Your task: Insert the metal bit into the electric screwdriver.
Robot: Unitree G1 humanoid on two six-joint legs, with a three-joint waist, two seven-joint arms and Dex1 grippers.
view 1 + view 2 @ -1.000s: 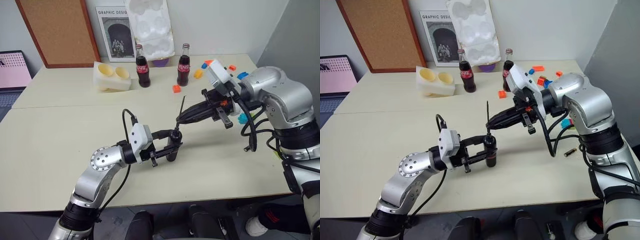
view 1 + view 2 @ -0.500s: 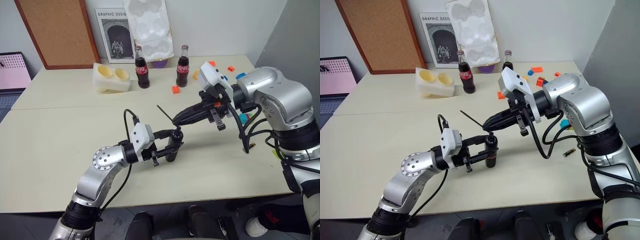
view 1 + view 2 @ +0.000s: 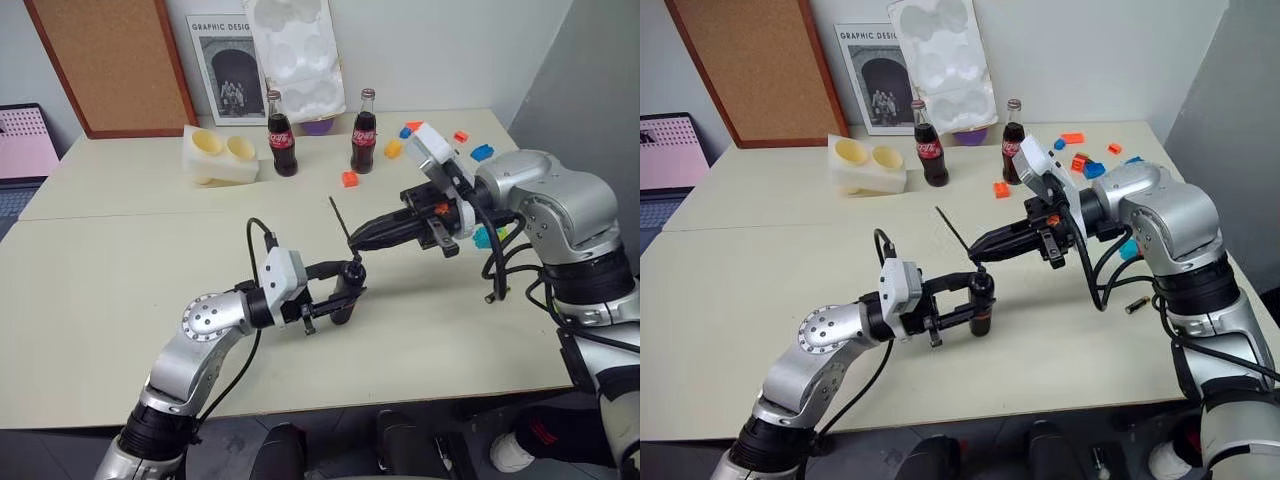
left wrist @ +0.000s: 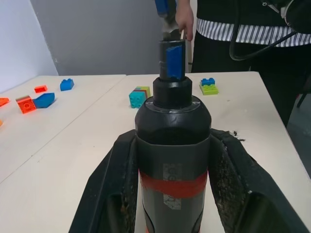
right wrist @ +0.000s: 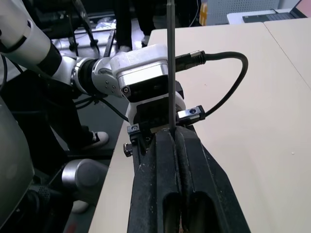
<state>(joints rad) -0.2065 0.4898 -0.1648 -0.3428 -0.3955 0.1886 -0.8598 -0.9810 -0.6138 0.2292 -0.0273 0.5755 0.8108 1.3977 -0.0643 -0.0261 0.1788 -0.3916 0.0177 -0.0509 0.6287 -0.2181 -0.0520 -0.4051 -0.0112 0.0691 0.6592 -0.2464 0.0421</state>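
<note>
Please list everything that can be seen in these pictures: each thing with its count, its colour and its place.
electric screwdriver: one, black with red band and blue tip, upright above the table, held by the left gripper.
metal bit: one, dark grey, slanting up from the right gripper's fingertips.
cola bottles: two, dark, at the table's far edge.
foam tray: one, cream, left of the bottles.
toy bricks: several, orange, blue, yellow, far right of the table.
battery: one, black and gold, under the right arm.
cork board: one, brown, against the wall.
poster: one, black and white, on the wall.
table: one, beige.
left gripper: shut on the screwdriver.
right gripper: shut on the bit.
</note>
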